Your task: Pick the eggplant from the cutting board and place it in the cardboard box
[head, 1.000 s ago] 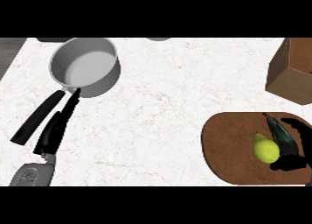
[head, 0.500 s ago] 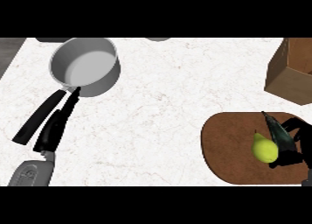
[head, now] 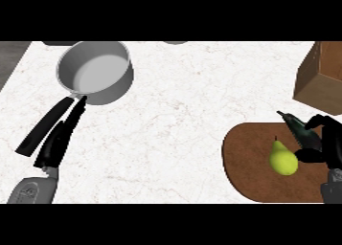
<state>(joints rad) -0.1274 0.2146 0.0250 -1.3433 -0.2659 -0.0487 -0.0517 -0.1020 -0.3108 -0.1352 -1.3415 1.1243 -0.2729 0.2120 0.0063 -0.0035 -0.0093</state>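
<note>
A yellow-green, pear-shaped fruit point(head: 283, 158) lies on the round brown cutting board point(head: 251, 162) at the lower right; a dark eggplant shows just beyond it. My right hand point(head: 332, 143) is at the fruit's right side. Its fingers point(head: 299, 131) are closed round the eggplant at the fruit's upper right. The cardboard box point(head: 329, 79) stands open at the right edge, beyond the board.
A grey saucepan point(head: 96, 72) sits at the upper left, its black handle point(head: 42, 129) pointing toward the lower left. My left hand point(head: 57, 143) rests open beside that handle. White marble counter point(head: 173, 124) lies between pan and board.
My right hand has moved up the view along the fruit's right side, and its wrist now shows. The fruit has shifted slightly left. The left hand has barely moved.
</note>
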